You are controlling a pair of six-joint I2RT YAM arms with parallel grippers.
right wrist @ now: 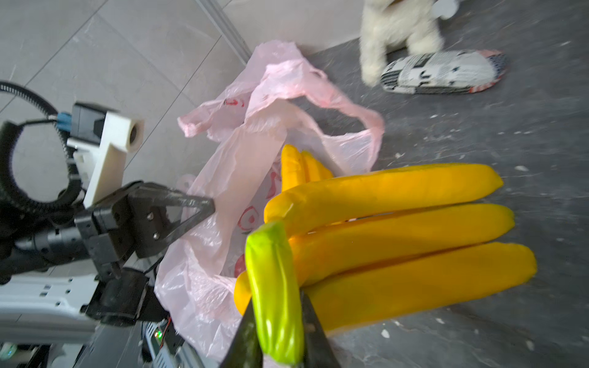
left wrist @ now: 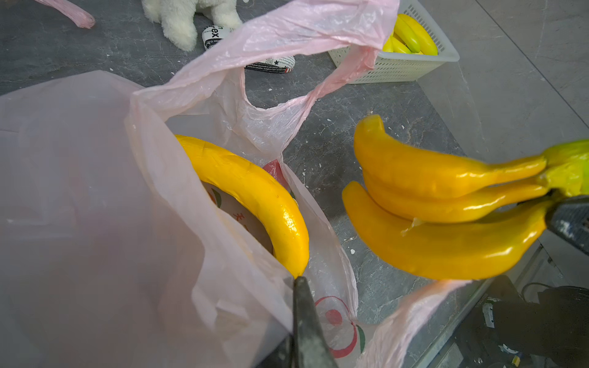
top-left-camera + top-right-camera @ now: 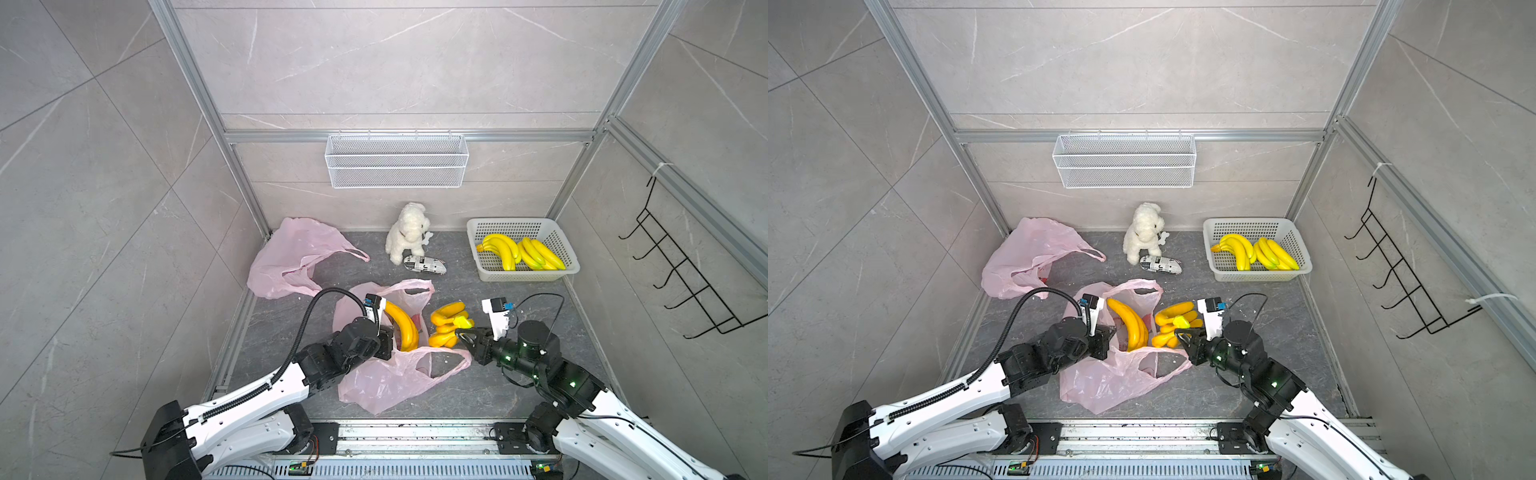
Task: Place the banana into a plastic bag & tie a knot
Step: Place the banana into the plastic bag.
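Observation:
A pink plastic bag (image 3: 386, 382) lies open mid-floor with one yellow banana bunch (image 3: 403, 326) inside. My left gripper (image 2: 301, 286) is shut on the bag's rim on the bag's left side, and in a top view it (image 3: 390, 337) sits right next to that bunch. A second banana bunch (image 1: 414, 242) hangs just right of the bag's mouth. My right gripper (image 1: 280, 306) is shut on its green stem (image 1: 274, 274). Both top views show this held bunch (image 3: 1173, 318) between the bag and the right gripper (image 3: 461, 334).
Another pink bag (image 3: 291, 257) lies at the back left. A white plush dog (image 3: 407, 232) and a newsprint-patterned slipper (image 3: 426, 265) sit at the back centre. A white basket (image 3: 528, 275) at the back right holds more bananas. A wire shelf (image 3: 397, 162) hangs on the rear wall.

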